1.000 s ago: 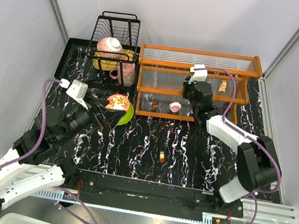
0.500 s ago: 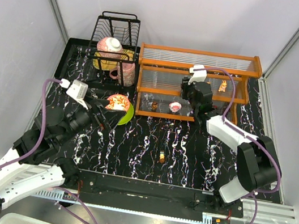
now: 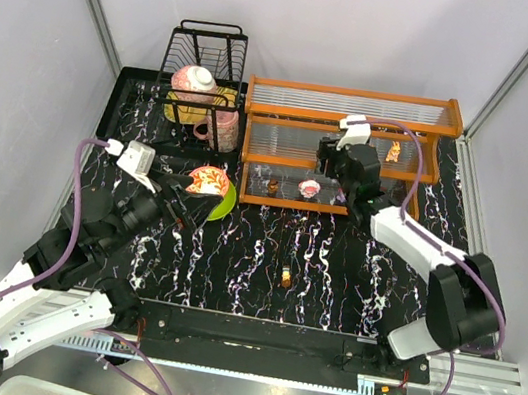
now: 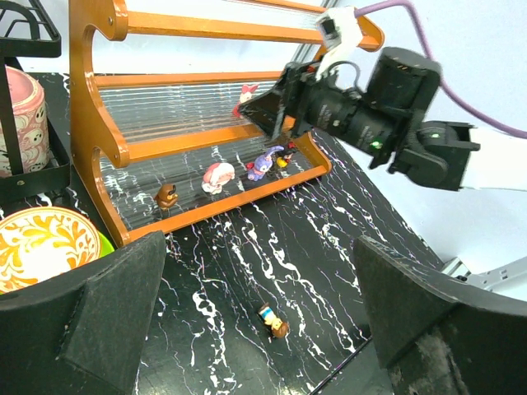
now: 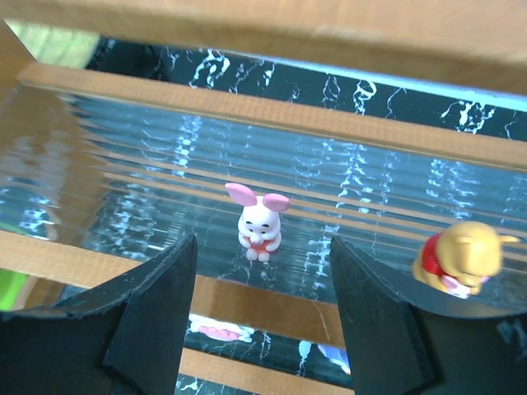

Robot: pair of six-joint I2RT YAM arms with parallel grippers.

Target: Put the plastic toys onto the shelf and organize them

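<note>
Shelf [image 3: 352, 95]: toys [image 4: 216, 175] on lower and middle tiers; pink toy [image 5: 258, 220] stands free near middle tier's front edge.
Remaining: loose toy [image 3: 285, 277] at worktop [image 3: 351, 283] centre.
Right claw [image 5: 262, 267]: apart, flanking pink toy.
Left claw [image 4: 259, 271]: apart, empty.
Bowl [image 3: 208, 181], dish rack [image 3: 208, 46]: left of shelf, not obstructing.

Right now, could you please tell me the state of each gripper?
Left gripper: open, holding nothing.
Right gripper: open, holding nothing; the pink-white toy stands free on the shelf.
</note>
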